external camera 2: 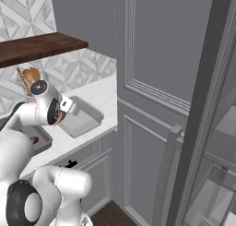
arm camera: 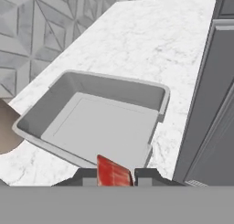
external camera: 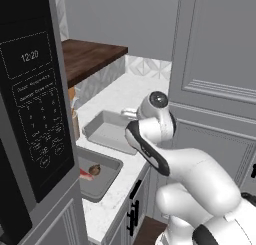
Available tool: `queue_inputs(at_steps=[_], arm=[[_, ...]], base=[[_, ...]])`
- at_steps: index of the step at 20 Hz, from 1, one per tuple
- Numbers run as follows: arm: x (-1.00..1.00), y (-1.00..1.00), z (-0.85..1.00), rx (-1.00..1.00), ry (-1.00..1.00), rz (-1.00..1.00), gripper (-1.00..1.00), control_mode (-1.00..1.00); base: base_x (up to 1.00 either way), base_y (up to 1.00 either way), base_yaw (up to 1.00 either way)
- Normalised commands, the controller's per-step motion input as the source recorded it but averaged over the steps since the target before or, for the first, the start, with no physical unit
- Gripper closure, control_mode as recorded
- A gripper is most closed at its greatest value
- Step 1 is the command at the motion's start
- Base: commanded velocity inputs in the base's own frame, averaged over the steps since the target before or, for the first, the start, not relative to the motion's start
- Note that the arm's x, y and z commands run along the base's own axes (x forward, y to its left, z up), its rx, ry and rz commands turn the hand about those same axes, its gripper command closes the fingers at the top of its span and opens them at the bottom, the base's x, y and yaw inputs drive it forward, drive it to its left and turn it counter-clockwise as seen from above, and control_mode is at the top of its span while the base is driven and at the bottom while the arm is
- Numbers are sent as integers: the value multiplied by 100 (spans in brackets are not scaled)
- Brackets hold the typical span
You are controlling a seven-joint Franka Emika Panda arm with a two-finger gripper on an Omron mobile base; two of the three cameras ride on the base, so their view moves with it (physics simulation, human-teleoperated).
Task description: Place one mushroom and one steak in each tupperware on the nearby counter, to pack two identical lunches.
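Here, gripper (arm camera: 115, 176): clamped on the steak (arm camera: 114, 172) over the far tupperware (arm camera: 68, 79), hand view;
left base view: near tupperware (external camera: 111, 165) at the counter (external camera: 125, 91) front edge holds mushroom (external camera: 94, 169)

steak (arm camera: 113, 173): red, clamped upright | far tupperware (arm camera: 98, 122): bare | near tupperware (external camera: 107, 181): mushroom (external camera: 94, 169), steak

Tall cabinet (arm camera: 215, 104) crowding tupperware (arm camera: 98, 122)

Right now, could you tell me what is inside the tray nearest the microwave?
That near tray holds one mushroom and a steak, though the microwave covers the steak's left part and that side of the tray.
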Motion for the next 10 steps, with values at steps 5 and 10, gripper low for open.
queue_inputs(at_steps=[5, 10], arm=[[0, 0, -25, 0, 0, -4, 100, -100], [32, 1, 8, 0, 0, -5, 100, -100]], base=[[0, 0, 0], [0, 0, 0]])
